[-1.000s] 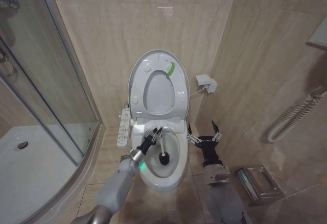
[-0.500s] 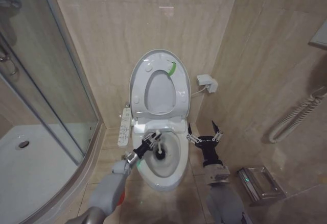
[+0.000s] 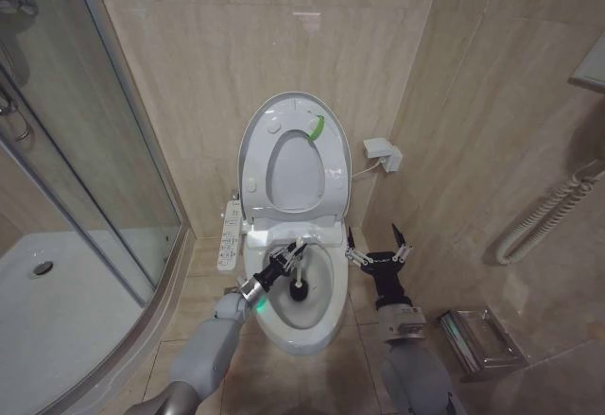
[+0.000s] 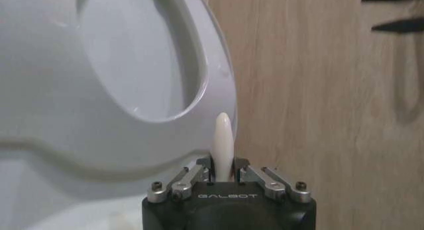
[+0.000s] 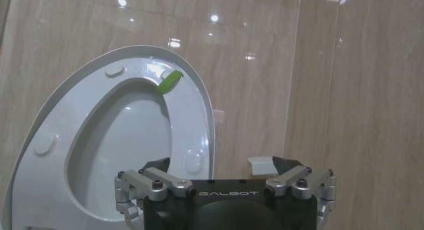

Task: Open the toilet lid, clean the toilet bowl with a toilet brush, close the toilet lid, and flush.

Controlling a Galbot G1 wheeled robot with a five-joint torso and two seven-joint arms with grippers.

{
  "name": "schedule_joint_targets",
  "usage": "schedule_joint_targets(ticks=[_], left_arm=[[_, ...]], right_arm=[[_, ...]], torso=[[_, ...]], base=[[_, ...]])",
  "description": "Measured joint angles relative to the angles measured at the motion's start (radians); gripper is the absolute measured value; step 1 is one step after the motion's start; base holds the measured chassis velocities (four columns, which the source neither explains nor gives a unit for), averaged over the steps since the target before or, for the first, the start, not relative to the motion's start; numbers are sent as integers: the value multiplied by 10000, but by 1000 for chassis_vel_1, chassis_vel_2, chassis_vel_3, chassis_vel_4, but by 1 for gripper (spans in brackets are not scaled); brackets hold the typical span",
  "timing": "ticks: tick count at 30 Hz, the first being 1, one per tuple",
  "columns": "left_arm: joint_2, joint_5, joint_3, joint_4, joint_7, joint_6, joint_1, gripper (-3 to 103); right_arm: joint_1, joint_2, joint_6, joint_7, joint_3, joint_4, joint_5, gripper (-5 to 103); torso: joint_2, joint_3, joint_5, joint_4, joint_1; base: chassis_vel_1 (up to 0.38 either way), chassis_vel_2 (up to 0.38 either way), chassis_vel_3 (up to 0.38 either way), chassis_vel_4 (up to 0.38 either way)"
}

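Note:
The toilet lid (image 3: 294, 173) stands raised against the back wall together with the ring seat, a green strip near its top; it also appears as the toilet lid (image 5: 126, 155) and as the lid (image 4: 132, 56). Below it the toilet bowl (image 3: 304, 332) is open. My left gripper (image 3: 285, 262) hangs over the bowl's left rim, shut on the toilet brush (image 3: 299, 290), whose dark head is down inside the bowl. The white brush handle (image 4: 223, 135) sticks up between the closed left gripper (image 4: 224, 168). My right gripper (image 3: 378, 250) stands open beside the bowl's right side, holding nothing.
A glass shower enclosure (image 3: 104, 188) fills the left. The button panel (image 3: 230, 235) is on the bowl's left side. A white wall box (image 3: 383, 154) sits right of the lid. A metal holder (image 3: 482, 339) and a white ribbed hose (image 3: 548, 209) are on the right wall.
The left gripper pushed the brush head toward the back of the bowl, then drew it forward again. The right arm has stayed still.

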Motion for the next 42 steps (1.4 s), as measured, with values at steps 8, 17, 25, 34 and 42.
schedule_joint_targets(ticks=[8,17,25,34,42], left_arm=[[-352,-44,-150,-203,517,-74,-349,20],[-373,561,-244,700,882,-294,-355,20],[95,787,-283,757,1080,-414,-117,20],[58,875,-176,-233,1206,-604,-529,20],[-143,451,-308,-55,1279,-583,-447,20]], right_arm=[[0,0,0,0,0,0,0,100],[0,0,0,0,0,0,0,100],[0,0,0,0,0,0,0,100],[0,0,0,0,0,0,0,100],[0,0,0,0,0,1,0,100]], torso=[[2,-1,0,-1,0],[2,-1,0,2,0],[4,-2,0,7,-2],[3,0,1,0,-1],[3,0,0,4,0]], base=[[0,0,0,0],[0,0,0,0],[0,0,0,0],[0,0,0,0],[0,0,0,0]])
